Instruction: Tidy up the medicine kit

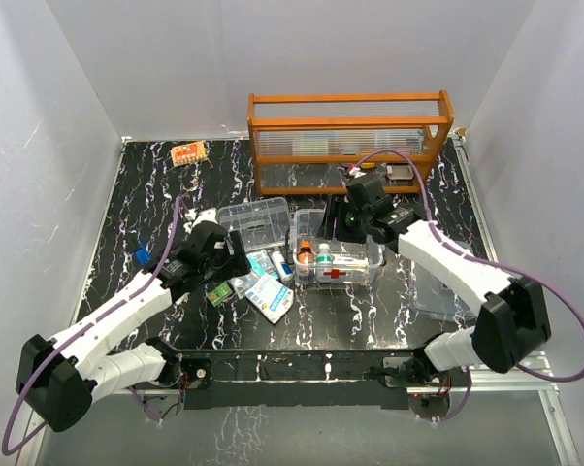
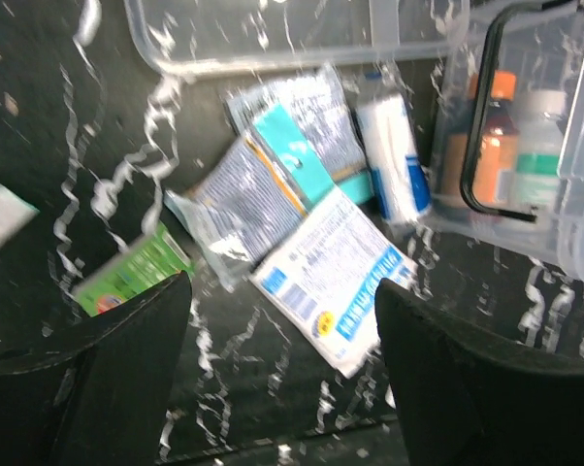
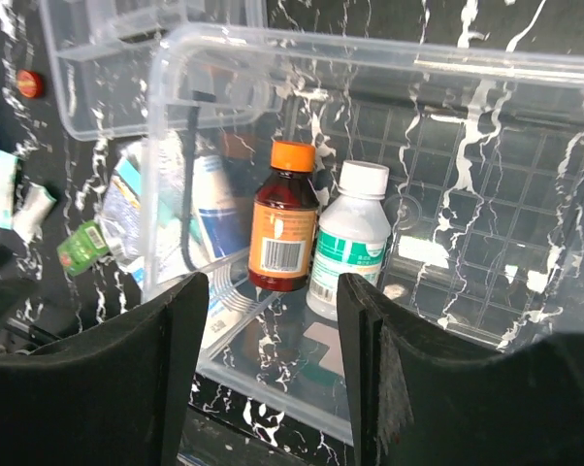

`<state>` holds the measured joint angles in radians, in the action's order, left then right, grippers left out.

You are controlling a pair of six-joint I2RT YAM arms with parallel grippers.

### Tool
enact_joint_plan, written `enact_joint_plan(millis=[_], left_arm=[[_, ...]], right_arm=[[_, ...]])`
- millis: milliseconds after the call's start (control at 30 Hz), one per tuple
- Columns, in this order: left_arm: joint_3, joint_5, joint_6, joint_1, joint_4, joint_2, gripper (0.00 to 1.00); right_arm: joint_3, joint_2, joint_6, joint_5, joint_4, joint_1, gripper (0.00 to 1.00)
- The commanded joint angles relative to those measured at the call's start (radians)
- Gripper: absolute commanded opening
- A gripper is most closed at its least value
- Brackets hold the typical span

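Medicine kit box [image 1: 337,264]: set near the middle of the black marbled table [image 1: 399,316], with its red cross on the near wall. A brown orange-capped bottle [image 3: 285,228] and a white bottle [image 3: 350,243] are stood upright side by side inside.
Divided tray [image 1: 256,217]: laid just left of the box, towards the far side.
Packets [image 2: 333,287]: heaped left of the box, on the near side of the tray.
Left gripper [image 2: 282,330]: poised over the packets, fingers apart, nothing clasped.
Right gripper [image 3: 271,320]: poised above the box, fingers apart, nothing clasped.
Orange rack [image 1: 350,131]: placed at the far edge, behind the box.
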<state>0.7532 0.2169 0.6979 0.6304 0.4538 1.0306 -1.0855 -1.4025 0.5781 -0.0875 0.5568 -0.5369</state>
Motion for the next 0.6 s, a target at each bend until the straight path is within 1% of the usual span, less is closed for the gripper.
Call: enact_joint_plan(millis=[0,133,233,367,567], left_arm=[[-0.046,-0.197,0.223,-0.003,0.063,-0.025,0.72],[-0.123,-0.296,0.343,-0.003,-0.007,-0.038,0.64],[-0.169,-0.334,0.406,-0.002,-0.052,-0.031,0.6],[-0.215,-0.338,0.449,-0.003,-0.113,-0.01,0.58],[-0.24,-0.31,0.513,-0.002,-0.205,0.076,0.54]], right_arm=[[-0.028,0.094,0.015,0.055,-0.044,-0.005,0.54],[-0.008,0.139,0.016,0.062,-0.054,-0.005,0.54],[0.003,0.161,0.013,0.063,-0.052,-0.004,0.54],[0.021,0.189,0.007,0.066,-0.052,-0.005,0.54],[0.038,0.209,-0.001,0.07,-0.063,-0.004,0.54]])
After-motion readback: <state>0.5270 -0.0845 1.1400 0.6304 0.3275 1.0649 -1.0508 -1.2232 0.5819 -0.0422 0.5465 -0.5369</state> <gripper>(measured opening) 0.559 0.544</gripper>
